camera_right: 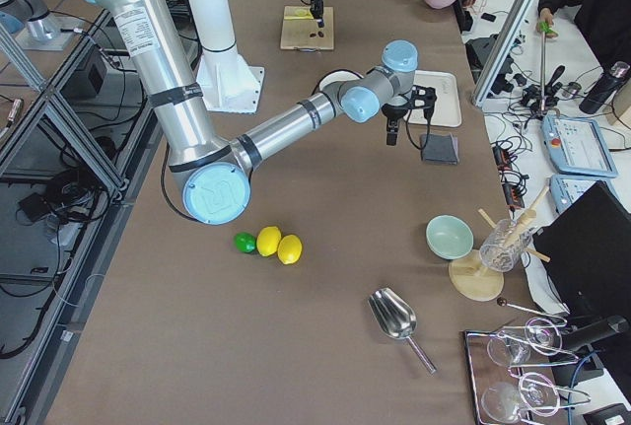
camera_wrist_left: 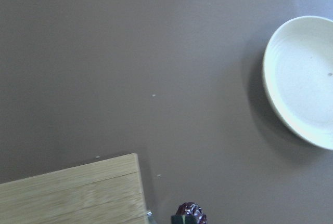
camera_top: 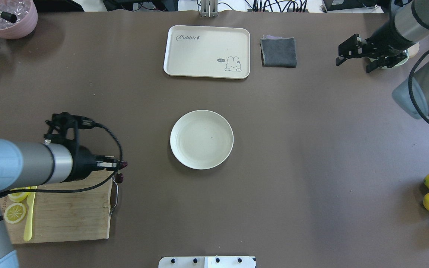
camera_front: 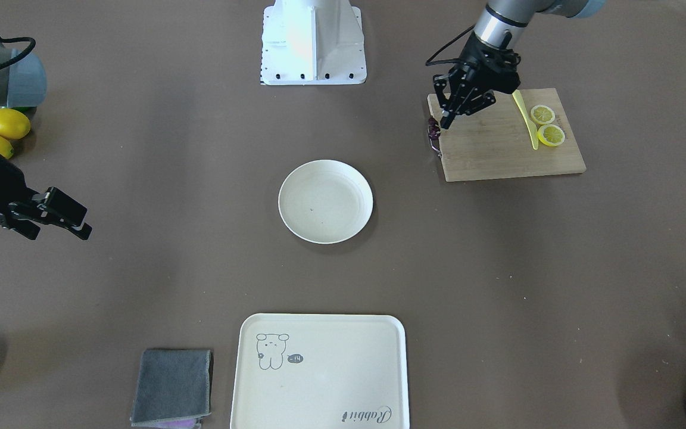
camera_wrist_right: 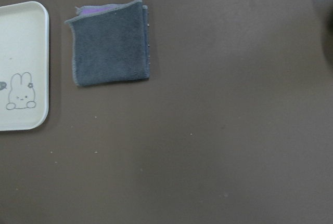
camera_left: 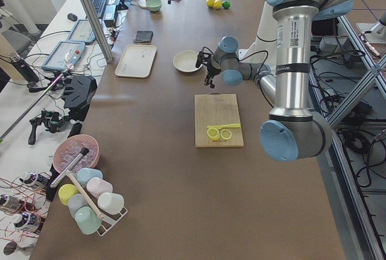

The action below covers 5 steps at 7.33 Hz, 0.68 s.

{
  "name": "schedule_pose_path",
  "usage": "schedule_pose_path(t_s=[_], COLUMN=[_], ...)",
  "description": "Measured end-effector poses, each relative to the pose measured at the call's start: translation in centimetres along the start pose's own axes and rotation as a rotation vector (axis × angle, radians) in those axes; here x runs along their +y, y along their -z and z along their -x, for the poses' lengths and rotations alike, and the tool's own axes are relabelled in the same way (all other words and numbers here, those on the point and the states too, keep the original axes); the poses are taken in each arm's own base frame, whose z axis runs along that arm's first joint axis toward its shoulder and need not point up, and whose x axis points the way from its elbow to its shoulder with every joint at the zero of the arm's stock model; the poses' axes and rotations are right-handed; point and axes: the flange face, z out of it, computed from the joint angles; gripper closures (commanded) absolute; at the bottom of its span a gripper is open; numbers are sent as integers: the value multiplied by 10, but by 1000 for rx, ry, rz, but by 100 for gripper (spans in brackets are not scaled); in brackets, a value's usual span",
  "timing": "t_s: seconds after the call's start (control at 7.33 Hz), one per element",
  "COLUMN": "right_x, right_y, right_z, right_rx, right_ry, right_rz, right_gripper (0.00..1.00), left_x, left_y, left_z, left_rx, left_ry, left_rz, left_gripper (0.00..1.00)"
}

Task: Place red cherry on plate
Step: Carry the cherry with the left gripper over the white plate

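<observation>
Maroon, the red cherry (camera_wrist_left: 190, 214) hung pinched in the left gripper (camera_front: 445, 121) beside the wooden board (camera_front: 498, 146). Fingers of the right gripper (camera_front: 85, 223) stood spread.

Right at the tips of the left gripper (camera_front: 446, 121), the red cherry (camera_front: 434, 134) is showing a glossy, dark skin. Just beside that gripper, the cutting board (camera_front: 498, 156) is showing pale, matt wood grain. The desk (camera_front: 140, 268) is looking matt brown. Well apart from the gripper, the plate (camera_front: 284, 190) is looking smooth and faintly speckled, and the folded towel (camera_front: 171, 384) is showing nappy grey cloth.
</observation>
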Motion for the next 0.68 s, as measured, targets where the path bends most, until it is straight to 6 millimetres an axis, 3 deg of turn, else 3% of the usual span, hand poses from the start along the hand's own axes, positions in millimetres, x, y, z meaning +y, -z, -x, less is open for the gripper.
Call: schedule_pose_path(t_s=[0.14,0.27,0.55,0.68], right_x=[-2,-1,6,13], right_y=[3,6,14,20], right_z=[-28,-64,-141,-179], right_rx=[31,59,107,127], right_ry=[22,51,101,124], right_rz=[6,12,21,26], right_gripper=[0,0,0,0], left_x=[-21,-36,-53,-60], left_y=[-3,-11,-41,-61], left_z=[-55,-98,-146,-158], left_rx=[-19,-36,-74,-82], left_ry=[35,58,65,64], left_rz=[8,4,-41,-62], left_gripper=[100,100,100,100])
